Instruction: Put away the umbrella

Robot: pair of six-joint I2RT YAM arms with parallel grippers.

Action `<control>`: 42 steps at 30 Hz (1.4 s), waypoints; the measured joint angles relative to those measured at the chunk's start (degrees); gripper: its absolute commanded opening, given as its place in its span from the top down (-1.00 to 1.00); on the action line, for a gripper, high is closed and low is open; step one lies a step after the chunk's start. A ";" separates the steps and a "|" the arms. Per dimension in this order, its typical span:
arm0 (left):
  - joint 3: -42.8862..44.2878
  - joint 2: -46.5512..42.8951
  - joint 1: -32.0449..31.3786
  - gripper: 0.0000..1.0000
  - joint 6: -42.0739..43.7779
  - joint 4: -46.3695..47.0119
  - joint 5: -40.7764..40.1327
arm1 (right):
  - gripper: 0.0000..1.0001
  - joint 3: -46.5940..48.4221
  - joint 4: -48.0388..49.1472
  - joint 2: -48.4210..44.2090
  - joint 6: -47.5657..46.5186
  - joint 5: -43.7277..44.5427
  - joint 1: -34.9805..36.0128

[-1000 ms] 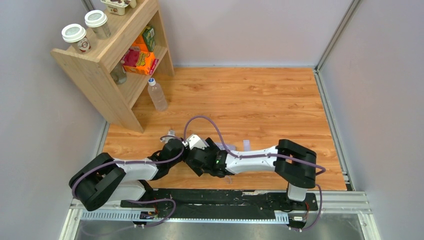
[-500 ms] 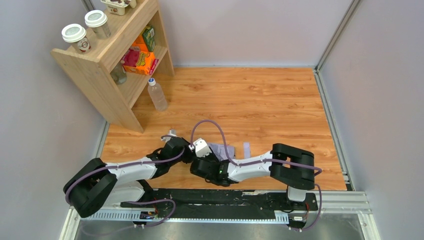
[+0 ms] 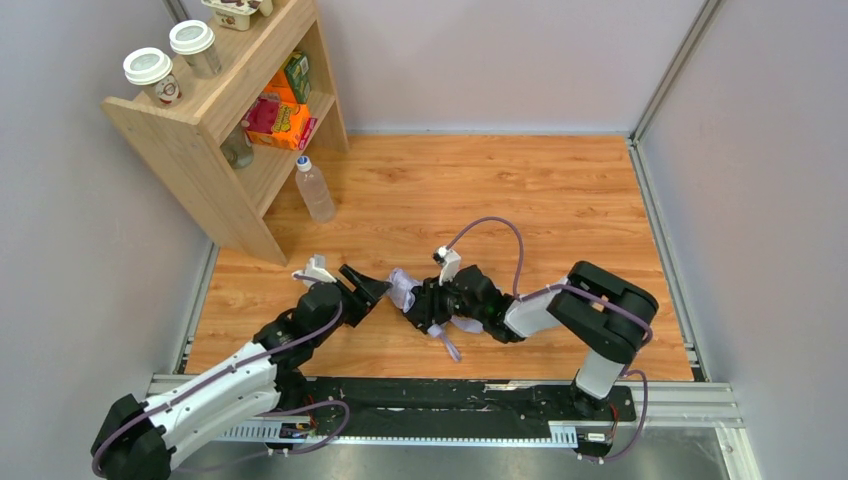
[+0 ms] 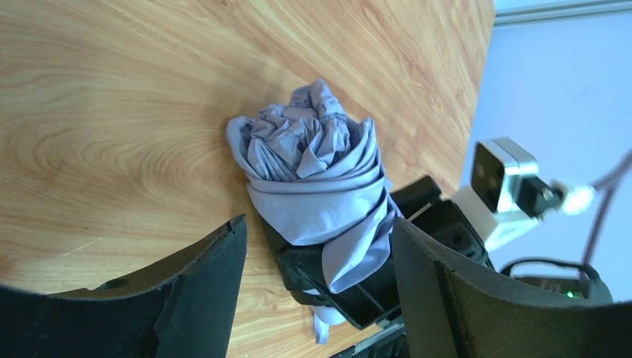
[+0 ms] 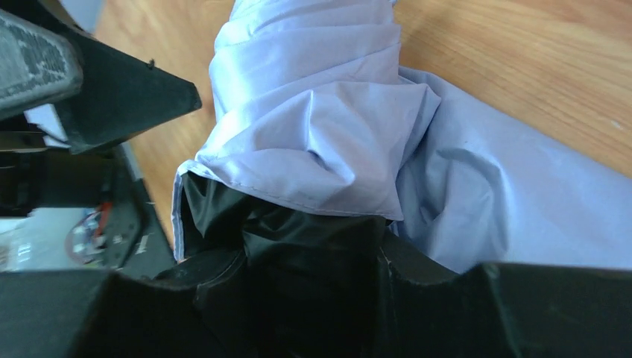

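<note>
The umbrella (image 3: 403,291) is a folded bundle of pale lavender fabric lying on the wooden floor (image 3: 520,200), a loose strap (image 3: 450,346) trailing toward the near edge. My right gripper (image 3: 428,306) is shut on the umbrella (image 5: 313,127), its dark fingers (image 5: 223,283) pinching the fabric and dark lining. My left gripper (image 3: 372,289) stands open just left of the bundle. In the left wrist view the umbrella (image 4: 317,160) sits ahead of my wide-apart left gripper (image 4: 317,224), apart from both fingers (image 4: 205,280). Shaft and handle are hidden.
A wooden shelf (image 3: 215,140) stands at the back left with two lidded cups (image 3: 150,68) on top and orange boxes (image 3: 282,122) inside. A clear water bottle (image 3: 314,190) stands on the floor beside it. Grey walls enclose the floor; a black rail (image 3: 420,395) runs along the near edge.
The left gripper opened, let go of the umbrella and drew back to the left. The right gripper shut on the umbrella and held it in place.
</note>
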 measured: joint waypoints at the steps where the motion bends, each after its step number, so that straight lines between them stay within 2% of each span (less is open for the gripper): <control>1: 0.00 -0.28 0.07 -0.54 0.17 -0.09 -0.02 | 1.00 -0.13 2.34 1.29 1.33 -3.67 -1.68; 4: -0.04 1.40 0.31 -0.54 0.13 0.92 0.72 | 1.00 0.11 9.94 6.56 5.57 -13.94 -5.68; 8: -0.48 9.77 0.35 -0.55 -0.59 6.36 2.47 | 1.00 1.07 22.23 15.39 13.25 -26.32 -9.99; 13: -0.15 22.56 0.63 -0.56 -3.13 14.67 5.44 | 1.00 1.51 33.73 22.82 22.36 -33.59 -13.09; 17: 0.61 28.76 1.18 -0.57 -6.56 19.80 7.32 | 1.00 2.60 35.54 24.41 26.12 -35.39 -14.01; 23: 1.07 36.41 1.86 -0.51 -9.66 28.57 8.92 | 1.00 4.11 32.37 23.85 25.97 -36.96 -15.76; 25: 1.22 38.60 1.97 -0.26 -10.10 31.01 9.18 | 1.00 4.48 30.91 23.39 25.55 -37.22 -16.22; 26: 1.22 39.65 2.08 0.00 -10.29 32.35 9.33 | 1.00 4.70 30.05 23.17 25.29 -37.33 -16.41; 27: 1.07 41.22 2.21 0.09 -10.47 34.51 9.51 | 1.00 5.11 28.98 22.95 24.98 -37.64 -16.59; 29: 0.20 43.69 2.34 0.48 -11.30 39.08 9.68 | 1.00 5.84 26.82 22.67 24.90 -38.07 -16.76; 31: -1.62 45.99 2.49 0.71 -12.41 44.98 9.90 | 0.97 6.36 25.00 22.45 24.63 -38.60 -16.83; 32: -2.32 46.77 2.56 0.77 -12.92 47.23 10.05 | 0.87 6.49 24.06 22.18 24.17 -38.62 -16.83; 33: -3.02 47.58 2.62 0.89 -13.25 49.79 10.23 | 0.65 6.69 22.86 21.77 23.63 -38.60 -16.87; 36: -4.20 49.22 2.67 1.00 -14.58 54.10 10.56 | 0.11 7.85 15.87 19.45 20.65 -38.47 -16.92; 38: -4.55 49.51 2.71 1.00 -14.84 55.36 10.40 | -0.18 9.73 6.43 16.39 16.83 -37.24 -16.72; 42: -4.79 49.37 2.97 1.00 -14.45 56.33 9.38 | -0.56 15.80 -16.94 8.87 8.41 -29.03 -14.34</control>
